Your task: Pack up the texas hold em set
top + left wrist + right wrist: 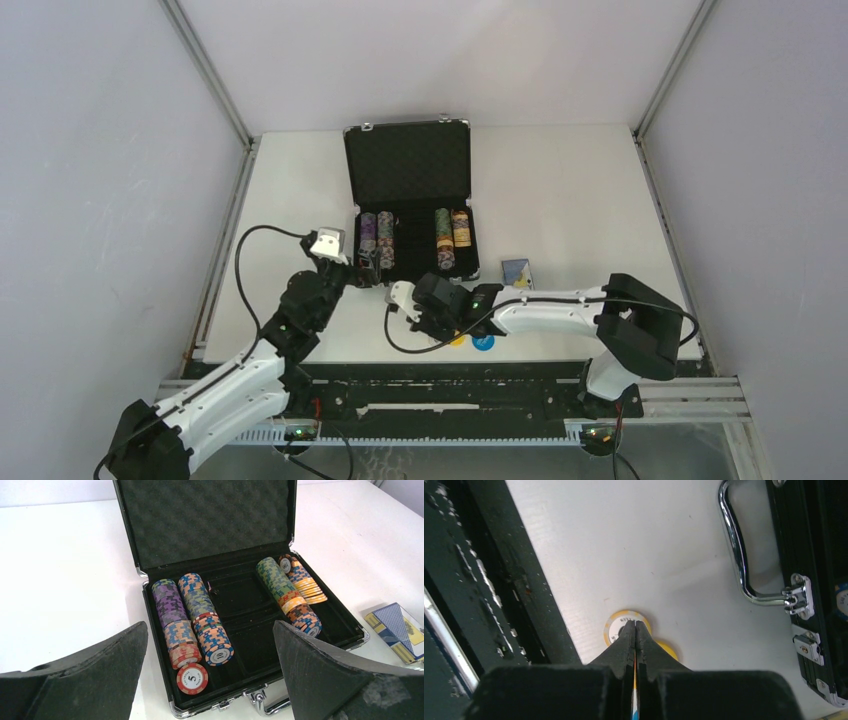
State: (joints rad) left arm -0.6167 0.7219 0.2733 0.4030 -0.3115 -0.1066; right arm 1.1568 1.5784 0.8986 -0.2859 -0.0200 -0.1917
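The black briefcase (pixel 408 165) lies open with its lid up, and chip stacks (pixel 197 615) fill its left and right slots (pixel 290 587). A red "5" chip (pixel 192 678) lies flat at the tray's front left. My left gripper (pixel 210 680) hovers open just in front of the case, holding nothing. My right gripper (pixel 634 626) is shut, tips pressed together over a yellow-rimmed white button (pixel 616 625) on the table. A second yellow button (pixel 669 650) peeks out beside the fingers. In the top view a blue button (pixel 483 342) lies next to the yellow one (pixel 457 340).
The card deck (pixel 517 272) lies on the table right of the case, also in the left wrist view (pixel 397 630). The case's metal handle (pixel 736 545) and latches face the arms. The table's dark front rail (pixel 499 580) runs close to the buttons.
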